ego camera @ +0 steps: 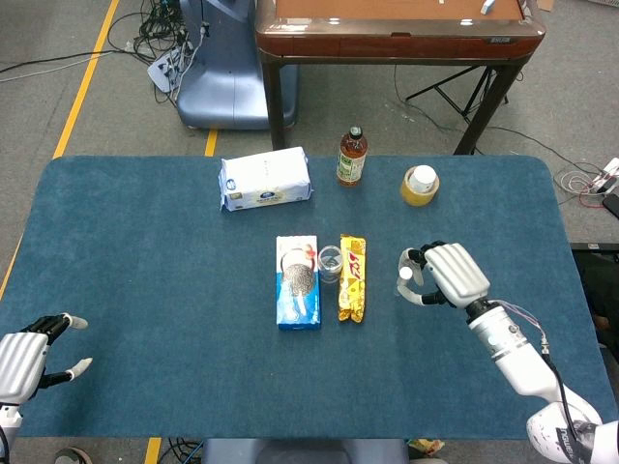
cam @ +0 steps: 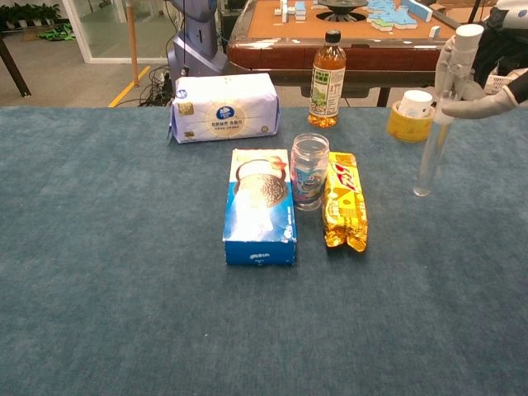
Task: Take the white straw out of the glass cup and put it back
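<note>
Holding: right hand gripped the white straw, fingers wrapped round its upper part, raised above the table to the right of the snack row.
Right arm pose: stretched in from the lower right corner of the head view, back of the hand facing up, fingers curled toward the middle of the table.
Straw position: hung upright in the chest view, top end poking above the fingers, lower end near the cloth; touching it or not, could not tell. Well apart from the glass cup, out of it altogether.
Left hand: lay open at the near left edge, fingers spread, nothing held.
Cup: stood upright between the blue cookie box and the yellow snack bar, close beside both.
In the way: snack bar lay between the held straw and the cup.
Back row: white tissue pack at left, tea bottle directly behind the cup, yellow tape roll behind the straw, just beside it in the chest view.
Beyond the table: brown game table and a blue machine base.
</note>
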Available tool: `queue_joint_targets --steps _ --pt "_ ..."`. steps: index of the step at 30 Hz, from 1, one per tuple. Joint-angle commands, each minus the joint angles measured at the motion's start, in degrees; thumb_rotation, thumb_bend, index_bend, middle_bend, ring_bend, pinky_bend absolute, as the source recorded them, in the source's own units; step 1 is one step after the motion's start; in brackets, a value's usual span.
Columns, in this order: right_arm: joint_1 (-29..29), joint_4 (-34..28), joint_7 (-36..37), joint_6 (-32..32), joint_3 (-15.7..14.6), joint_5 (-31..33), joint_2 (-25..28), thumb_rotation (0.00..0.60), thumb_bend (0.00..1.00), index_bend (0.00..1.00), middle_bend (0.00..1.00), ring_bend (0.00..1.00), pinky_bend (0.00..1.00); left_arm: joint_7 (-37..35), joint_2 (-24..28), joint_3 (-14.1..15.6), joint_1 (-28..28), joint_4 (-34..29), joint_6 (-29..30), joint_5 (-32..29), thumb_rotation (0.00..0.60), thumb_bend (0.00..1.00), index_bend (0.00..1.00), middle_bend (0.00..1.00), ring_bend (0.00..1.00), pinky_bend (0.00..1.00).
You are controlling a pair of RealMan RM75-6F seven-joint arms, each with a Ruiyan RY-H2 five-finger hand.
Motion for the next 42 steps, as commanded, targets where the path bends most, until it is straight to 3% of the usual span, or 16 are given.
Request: queue_joint_targets --steps 1,8,13,18,26,30,34,39,42 --pt "-0.8 0.9 11.2 2.3 0.6 -5.0 -1.2 0.6 0.54 0.73 0.7 0.5 0.4 0.0 0.0 0.0 0.0 0.0 0.0 0.0 0.6 0.16 0.4 0.41 0.35 0.52" --pt "-0.6 2.2 10.2 1.8 -0.5 -7.2 0.3 0.6 0.55 0.73 0.7 0.5 0.4 0.2 0.0 0.0 0.0 0.0 0.0 0.1 0.6 0.16 0.4 0.41 0.35 0.52" --pt "0.0 1.4 1.6 -0.7 -0.9 -2.9 1.4 0.6 0.55 0.73 0.7 0.5 0.4 0.3 0.0 0.0 0.0 -0.1 -0.1 0.0 0.6 0.16 0.4 0.41 0.35 0.52" --pt "0.2 0.2 -2.0 -0.9 -0.6 0.1 0.8 0.6 0.55 0.73 0.7 0.5 0.4 0.5 0.0 0.1 0.0 -0.2 -0.2 -0.2 0.6 0.16 0.4 0.41 0.35 0.52" --pt "-0.9 1.3 12.8 1.8 0.6 -4.3 -1.8 0.6 0.56 0.73 0.7 0.5 0.4 0.2 0.2 0.0 0.0 -0.3 -0.2 -0.2 0.6 0.16 0.4 0.41 0.35 0.52" --pt "-1.0 2.3 14.2 2.2 0.3 -5.9 -1.3 0.6 0.57 0.73 0.7 0.5 0.4 0.2 0.2 0.0 0.0 -0.3 -0.2 -0.2 0.6 0.16 0.4 0.41 0.35 0.52" --pt "-0.8 2.5 8.2 0.5 -0.4 -3.6 0.0 0.6 0.57 0.73 0.7 0.5 0.4 0.3 0.1 0.1 0.0 -0.3 -0.2 -0.1 0.6 0.16 0.4 0.41 0.35 0.52" --pt "0.3 -0.1 -5.6 -2.2 -0.8 5.3 1.3 0.6 0.57 0.75 0.7 0.5 0.4 0.5 0.0 0.2 -0.1 -0.3 -0.5 -0.1 0.6 0.16 0.4 0.41 0.35 0.52" --pt "0.6 -1.3 -6.4 -2.4 -0.5 7.1 0.6 0.6 0.57 0.75 0.7 0.5 0.4 0.7 0.0 0.2 -0.2 -0.4 -0.7 -0.1 0.6 0.16 0.4 0.41 0.35 0.52"
